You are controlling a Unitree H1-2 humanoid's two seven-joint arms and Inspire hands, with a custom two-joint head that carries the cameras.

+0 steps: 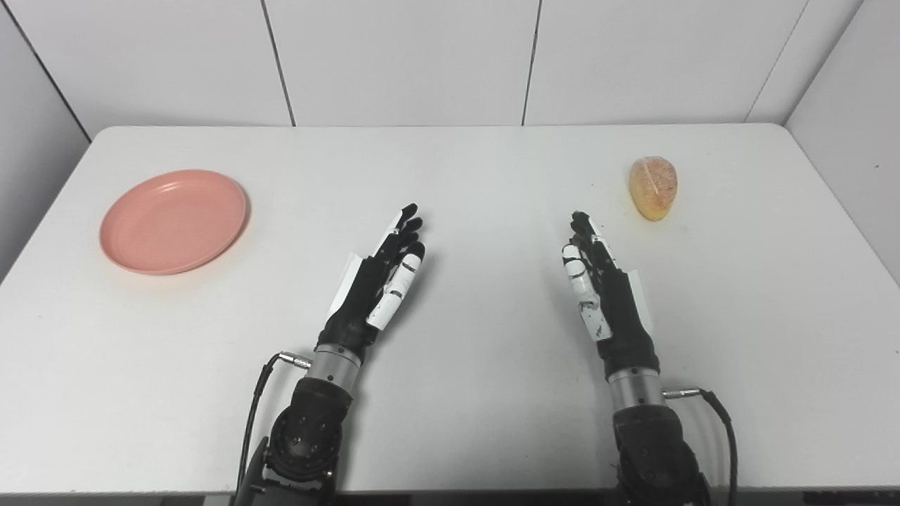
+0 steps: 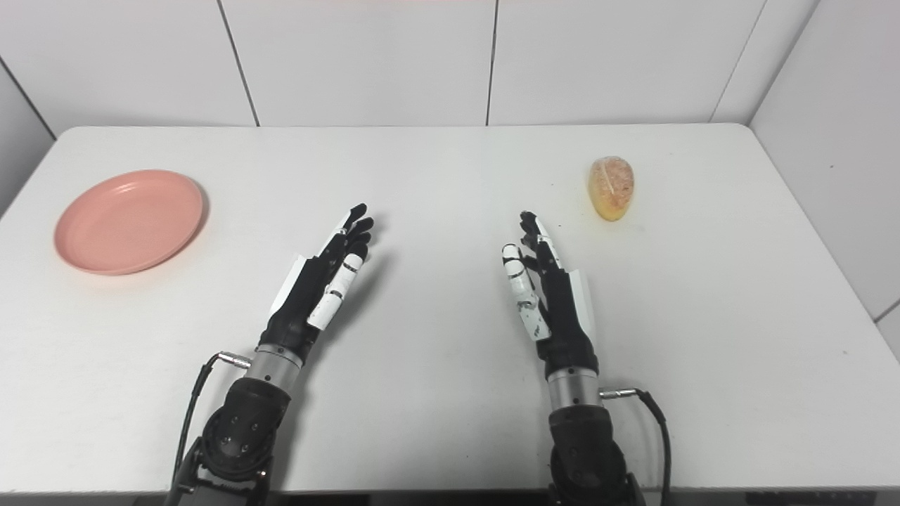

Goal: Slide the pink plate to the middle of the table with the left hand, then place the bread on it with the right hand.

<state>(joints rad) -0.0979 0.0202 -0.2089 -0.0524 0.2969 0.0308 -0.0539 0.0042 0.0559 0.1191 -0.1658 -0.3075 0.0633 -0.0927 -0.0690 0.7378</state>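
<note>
Two robot hands are held over the near middle of a white table [image 1: 450, 393], fingers stretched out and empty. The left hand [image 1: 380, 281] and the right hand [image 1: 598, 288] are set well apart. Farther back, a pink plate [image 1: 174, 221] is seen at the far left and a bread roll [image 1: 652, 187] at the far right, each alone on bare tabletop.

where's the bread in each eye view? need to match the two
Left eye view: bread upper right, on the table, beyond and right of the right hand, not touching it.
Right eye view: bread upper right too, but nearer the picture's centre.
Shared landmark: the pink plate on the table's far left side, opposite the bread.
</note>
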